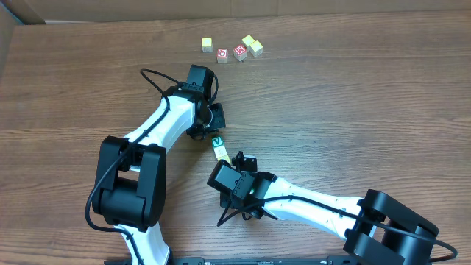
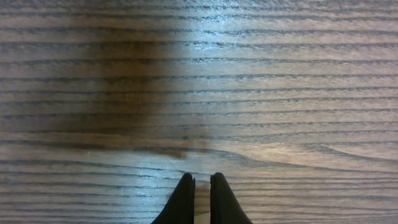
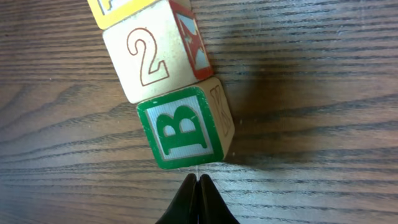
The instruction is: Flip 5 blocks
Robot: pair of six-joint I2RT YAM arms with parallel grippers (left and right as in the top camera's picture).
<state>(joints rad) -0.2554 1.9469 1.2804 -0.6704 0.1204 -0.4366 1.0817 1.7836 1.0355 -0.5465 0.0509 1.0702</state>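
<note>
Blocks lay in a short row (image 1: 218, 147) near the middle of the table (image 1: 353, 110). From overhead we made out a white face with a green V (image 1: 217, 141) at the row's end nearest the left gripper (image 1: 215, 120). The right wrist view showed three of the blocks touching side by side. The green-framed B block (image 3: 186, 127) was closest to the camera, with a K on its side. Behind it came a cream block marked 2 (image 3: 149, 56) with a red-framed side, and behind that a yellow-edged block (image 3: 115, 11) cut off by the frame.

Under the row the surface was brown wood grain with long streaks and a soft sheen. Well beyond the row, toward the far edge, sat three pale yellow cubes (image 1: 255, 48) and two red-faced cubes (image 1: 222, 55) in a loose cluster. A tan strip (image 1: 6, 33) bordered the table at the far left corner, and we saw nothing more of the room.

The right gripper (image 3: 199, 182) had its jaws pressed fully together and gripped nothing. Its tips sat just beside the lower edge of the B block, and we could not tell whether they touched it. The left gripper's jaws were closed to a thin slit at the row's other end. Its wrist view showed only bare wood ahead, plus a pale sliver between the fingers (image 2: 184, 199) that we could not identify.
</note>
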